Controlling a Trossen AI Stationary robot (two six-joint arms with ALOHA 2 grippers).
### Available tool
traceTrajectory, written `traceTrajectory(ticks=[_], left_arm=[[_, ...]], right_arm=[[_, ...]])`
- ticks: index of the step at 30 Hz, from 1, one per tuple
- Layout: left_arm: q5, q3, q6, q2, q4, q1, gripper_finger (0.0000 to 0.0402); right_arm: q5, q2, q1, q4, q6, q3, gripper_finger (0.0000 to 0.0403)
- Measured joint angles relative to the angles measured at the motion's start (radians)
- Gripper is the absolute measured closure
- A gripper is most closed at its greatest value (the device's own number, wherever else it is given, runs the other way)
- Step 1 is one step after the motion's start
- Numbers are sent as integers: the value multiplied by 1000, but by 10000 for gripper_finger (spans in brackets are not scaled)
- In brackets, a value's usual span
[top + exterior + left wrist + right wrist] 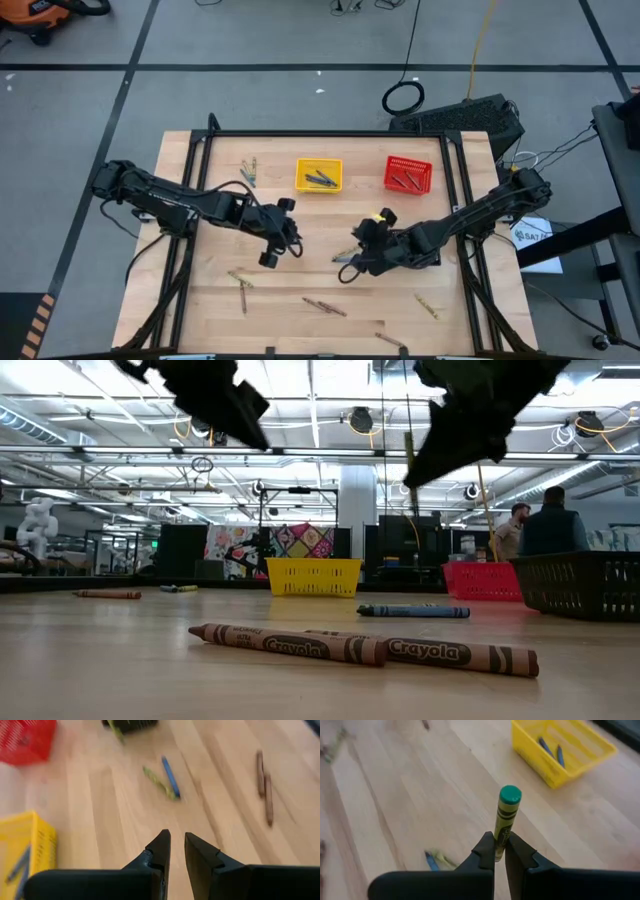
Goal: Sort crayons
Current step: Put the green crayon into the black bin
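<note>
green crayon (506, 822) pinched in right pincer (500, 851); left pincer (177, 844) narrow, empty; yellow basket (555, 776) near.

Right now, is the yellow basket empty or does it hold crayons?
Not empty. The yellow basket holds at least two blue-grey crayons lying on its floor; the high view also shows dark sticks inside it.

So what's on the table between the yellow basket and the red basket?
Nothing: in the high view, bare wood separates the yellow basket from the red basket. The low view shows a blue crayon across the gap, but nearer the camera.
</note>
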Motion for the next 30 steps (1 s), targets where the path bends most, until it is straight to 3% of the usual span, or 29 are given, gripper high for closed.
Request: traceTrajectory(ticks=[7,16,20,30], left_arm=[[16,0,-29,0,-110,-1,345],[21,0,-54,0,-211,-22,345],[23,0,-54,0,-242,-41,345],[23,0,-80,0,-247,-62,345]], right_arm=[[-49,-43,24,-207,154,1,403],[-290,-61,75,-523,366,1,401],[-330,-61,102,-626,449,1,400],[-487,-60,118,-707,482,1,399]])
